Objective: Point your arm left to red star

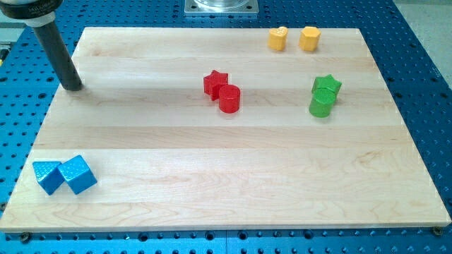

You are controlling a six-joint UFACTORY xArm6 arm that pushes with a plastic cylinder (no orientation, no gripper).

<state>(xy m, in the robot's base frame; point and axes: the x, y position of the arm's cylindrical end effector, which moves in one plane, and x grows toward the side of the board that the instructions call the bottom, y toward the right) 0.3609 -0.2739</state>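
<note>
The red star (214, 82) lies a little above the middle of the wooden board (212, 176), touching a red cylinder (229, 99) at its lower right. My tip (73, 87) rests on the board near its upper left corner, far to the left of the red star and about level with it. The dark rod rises from the tip toward the view's top left.
A yellow heart (277, 38) and a yellow hexagon (309, 38) sit at the top right. A green star (327, 86) touches a green cylinder (320, 104) at the right. Two blue blocks (49, 176) (78, 174) lie at the bottom left corner.
</note>
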